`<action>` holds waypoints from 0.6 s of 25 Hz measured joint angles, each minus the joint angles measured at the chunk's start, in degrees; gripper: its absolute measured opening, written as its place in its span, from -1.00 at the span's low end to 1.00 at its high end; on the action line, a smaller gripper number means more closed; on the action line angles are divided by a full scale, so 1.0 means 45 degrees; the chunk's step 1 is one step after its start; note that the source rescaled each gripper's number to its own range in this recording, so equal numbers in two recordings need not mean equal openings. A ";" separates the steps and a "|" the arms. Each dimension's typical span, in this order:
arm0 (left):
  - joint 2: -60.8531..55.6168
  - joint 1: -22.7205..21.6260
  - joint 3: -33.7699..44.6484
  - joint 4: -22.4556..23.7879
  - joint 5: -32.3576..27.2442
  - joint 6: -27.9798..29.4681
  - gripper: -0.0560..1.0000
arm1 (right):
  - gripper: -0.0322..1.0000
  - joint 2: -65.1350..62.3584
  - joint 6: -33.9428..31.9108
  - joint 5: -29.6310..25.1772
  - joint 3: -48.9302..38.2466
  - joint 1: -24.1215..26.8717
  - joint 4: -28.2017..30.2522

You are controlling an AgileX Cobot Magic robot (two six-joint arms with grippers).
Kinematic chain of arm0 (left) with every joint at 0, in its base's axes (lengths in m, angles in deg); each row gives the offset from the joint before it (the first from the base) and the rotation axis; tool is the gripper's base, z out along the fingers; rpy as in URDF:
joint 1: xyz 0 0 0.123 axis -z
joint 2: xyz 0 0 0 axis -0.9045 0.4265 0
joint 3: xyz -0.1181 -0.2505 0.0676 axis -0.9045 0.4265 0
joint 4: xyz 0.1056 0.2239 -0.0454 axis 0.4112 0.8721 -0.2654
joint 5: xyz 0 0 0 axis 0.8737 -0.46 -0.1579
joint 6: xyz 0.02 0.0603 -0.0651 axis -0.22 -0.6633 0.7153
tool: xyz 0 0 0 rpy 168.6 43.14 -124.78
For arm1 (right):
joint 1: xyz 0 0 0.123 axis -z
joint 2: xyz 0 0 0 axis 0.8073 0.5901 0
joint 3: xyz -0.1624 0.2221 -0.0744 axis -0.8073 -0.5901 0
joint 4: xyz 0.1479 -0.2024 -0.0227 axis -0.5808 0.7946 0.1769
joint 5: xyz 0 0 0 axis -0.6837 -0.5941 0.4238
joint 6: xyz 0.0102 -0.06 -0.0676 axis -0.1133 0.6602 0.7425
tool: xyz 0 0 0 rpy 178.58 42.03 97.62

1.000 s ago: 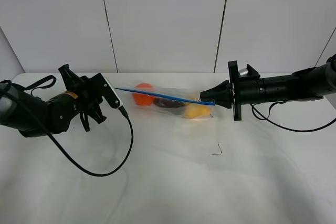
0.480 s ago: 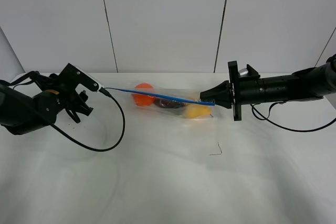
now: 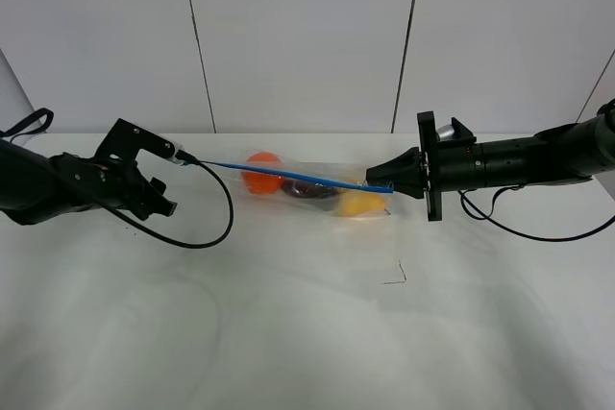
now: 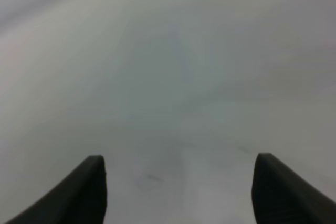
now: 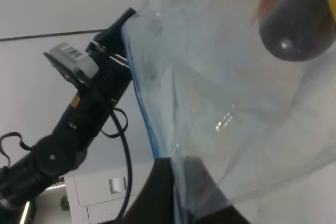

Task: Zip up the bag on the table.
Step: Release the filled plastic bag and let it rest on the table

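Most of the work on the bag (image 3: 307,184) is judged to be done. Its blue zip strip (image 3: 288,176) is drawn out as one thin, straight line with no gap visible along it. Whether it is pressed shut along its whole length cannot be told, as the plastic is crinkled and clear. What is judged to be left is a check of the seal and the freeing of the held corner.

An orange item (image 3: 261,172), a dark purple item (image 3: 309,189) and a yellow item (image 3: 360,204) are seen through the plastic.

One end of the strip is pinched in the fully closed jaws of the right gripper (image 3: 392,185), and the bag is stretched away from them, its corner lifted while its body lies on the table (image 3: 288,333). The other end of the strip is found just beside the left arm, outside the jaws of the left gripper (image 4: 179,157). Those jaws are spread wide with nothing between them, and only bare tabletop is seen ahead of them.
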 joint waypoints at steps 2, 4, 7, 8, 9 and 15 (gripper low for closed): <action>-0.0026 -0.0151 -0.0586 -0.0207 -0.1897 0.0019 0.53 | -0.93 0.0000 0.0000 0.0000 0.0000 0.0000 -0.0008; -0.0030 -0.0681 -0.1491 -0.0643 -0.4646 0.0042 0.53 | -0.93 0.0000 0.0000 0.0000 0.0000 0.0000 -0.0008; -0.0040 -0.1313 -0.2490 -0.0900 -0.7207 0.0454 0.53 | -0.93 0.0000 0.0000 0.0000 0.0000 0.0000 -0.0024; -0.0054 -0.1465 -0.2835 -0.0900 -0.8080 0.0689 0.53 | -0.93 0.0000 0.0000 0.0000 0.0000 0.0000 -0.0040; -0.0054 -0.1613 -0.3122 -0.0900 -0.8801 0.0964 0.53 | -0.93 0.0000 0.0000 0.0000 0.0000 0.0000 -0.0045; -0.0137 -0.1869 -0.4482 -0.0900 -1.1331 0.2467 0.54 | -0.93 0.0000 0.0000 0.0000 0.0000 0.0000 -0.0070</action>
